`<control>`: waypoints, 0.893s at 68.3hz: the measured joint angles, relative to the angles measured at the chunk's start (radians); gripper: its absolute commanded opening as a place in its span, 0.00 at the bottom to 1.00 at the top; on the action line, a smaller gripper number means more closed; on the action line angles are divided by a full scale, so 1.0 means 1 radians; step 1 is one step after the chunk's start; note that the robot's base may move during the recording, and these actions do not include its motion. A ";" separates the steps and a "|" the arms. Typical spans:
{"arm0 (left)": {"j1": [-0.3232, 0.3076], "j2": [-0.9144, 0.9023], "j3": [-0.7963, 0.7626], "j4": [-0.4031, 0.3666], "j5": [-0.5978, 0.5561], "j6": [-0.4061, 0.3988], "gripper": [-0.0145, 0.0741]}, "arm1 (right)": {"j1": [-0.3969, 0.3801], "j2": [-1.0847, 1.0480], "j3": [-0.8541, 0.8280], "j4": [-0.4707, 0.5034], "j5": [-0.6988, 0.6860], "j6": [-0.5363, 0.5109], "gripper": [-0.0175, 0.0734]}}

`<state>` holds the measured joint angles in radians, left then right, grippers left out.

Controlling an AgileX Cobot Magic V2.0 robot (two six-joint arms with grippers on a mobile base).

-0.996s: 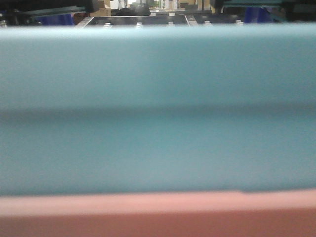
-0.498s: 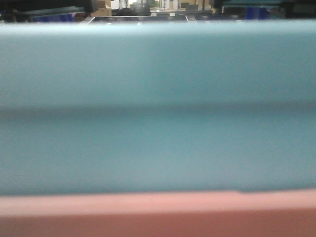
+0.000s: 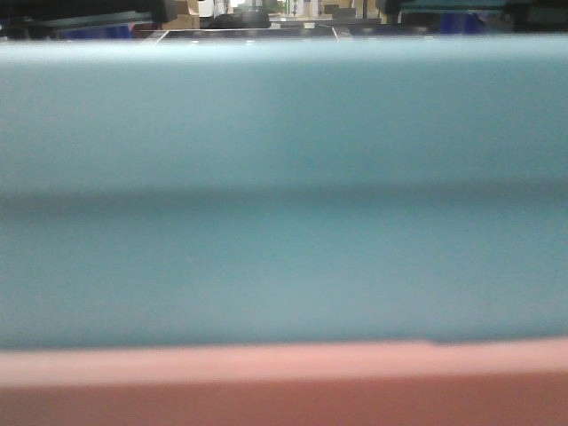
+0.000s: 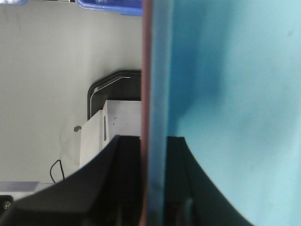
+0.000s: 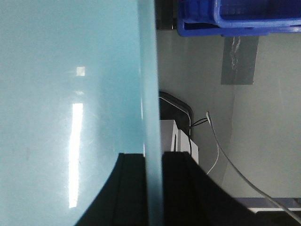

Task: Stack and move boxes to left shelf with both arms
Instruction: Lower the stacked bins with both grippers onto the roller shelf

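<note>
The light blue box (image 3: 284, 195) sits nested inside the pink box (image 3: 284, 390), and together they fill almost the whole front view. My left gripper (image 4: 153, 140) is shut on their left end, with the pink wall (image 4: 146, 70) and the blue wall (image 4: 235, 94) pinched together between its black fingers. My right gripper (image 5: 153, 155) is shut on the right end wall of the blue box (image 5: 70, 94); no pink shows there. The left shelf is mostly hidden, showing only as a thin steel strip (image 3: 248, 34) above the blue rim.
Glossy dark blue bins sit at the top of the left wrist view (image 4: 110, 5) and the right wrist view (image 5: 240, 16). Below the boxes are a pale floor, a white device (image 4: 110, 127) on a black base, and thin cables (image 5: 225, 155).
Over the last second the blue box's rim has climbed slightly in the front view, covering more of the rack behind it. Both grips are unchanged.
</note>
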<state>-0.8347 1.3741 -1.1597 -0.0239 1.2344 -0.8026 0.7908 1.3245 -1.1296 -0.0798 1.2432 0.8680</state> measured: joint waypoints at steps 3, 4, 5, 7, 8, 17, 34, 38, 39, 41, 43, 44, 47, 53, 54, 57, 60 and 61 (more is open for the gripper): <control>0.011 0.005 0.000 -0.003 0.000 0.016 0.15 | 0.000 0.000 0.000 -0.004 -0.010 -0.013 0.27; 0.013 0.004 0.000 -0.005 0.000 0.022 0.15 | 0.000 0.000 0.000 -0.004 -0.015 -0.018 0.27; 0.021 0.007 -0.002 -0.005 0.000 0.030 0.15 | -0.002 0.000 0.000 -0.007 -0.018 -0.018 0.27; 0.031 0.013 -0.007 -0.005 0.000 0.042 0.15 | -0.005 0.000 0.000 -0.009 -0.032 -0.030 0.27; 0.038 0.016 -0.012 -0.006 0.000 0.051 0.15 | -0.007 0.000 0.000 -0.010 -0.039 -0.035 0.27; 0.115 0.059 -0.075 -0.004 -0.019 0.143 0.15 | -0.049 0.024 -0.018 -0.025 -0.113 -0.100 0.27; 0.249 0.198 -0.246 0.011 -0.158 0.306 0.15 | -0.189 0.162 -0.129 -0.058 -0.284 -0.227 0.27; 0.270 0.233 -0.281 0.014 -0.184 0.334 0.15 | -0.224 0.202 -0.163 -0.060 -0.316 -0.255 0.27; 0.278 0.243 -0.292 0.013 -0.190 0.338 0.15 | -0.231 0.213 -0.173 -0.060 -0.324 -0.264 0.27; 0.286 0.263 -0.308 0.015 -0.197 0.344 0.15 | -0.243 0.236 -0.194 -0.060 -0.338 -0.279 0.27; 0.295 0.282 -0.333 0.016 -0.207 0.354 0.15 | -0.260 0.258 -0.217 -0.060 -0.348 -0.295 0.27; 0.299 0.292 -0.338 0.016 -0.209 0.357 0.15 | -0.267 0.269 -0.228 -0.060 -0.352 -0.303 0.27; 0.311 0.319 -0.371 0.016 -0.225 0.367 0.15 | -0.285 0.302 -0.263 -0.060 -0.362 -0.323 0.27; 0.331 0.371 -0.418 0.016 -0.255 0.385 0.15 | -0.317 0.365 -0.331 -0.060 -0.381 -0.355 0.27; 0.334 0.379 -0.425 0.016 -0.262 0.388 0.15 | -0.319 0.375 -0.342 -0.060 -0.383 -0.358 0.27; 0.343 0.399 -0.445 0.016 -0.283 0.390 0.15 | -0.332 0.405 -0.372 -0.060 -0.396 -0.364 0.27; 0.351 0.425 -0.462 0.016 -0.299 0.392 0.15 | -0.340 0.432 -0.400 -0.060 -0.405 -0.370 0.27; 0.354 0.432 -0.468 0.018 -0.305 0.394 0.15 | -0.342 0.441 -0.409 -0.062 -0.409 -0.370 0.27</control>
<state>-0.4810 1.8061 -1.6273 -0.0064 0.9293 -0.4087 0.4486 1.7656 -1.5383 -0.1419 0.8340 0.4978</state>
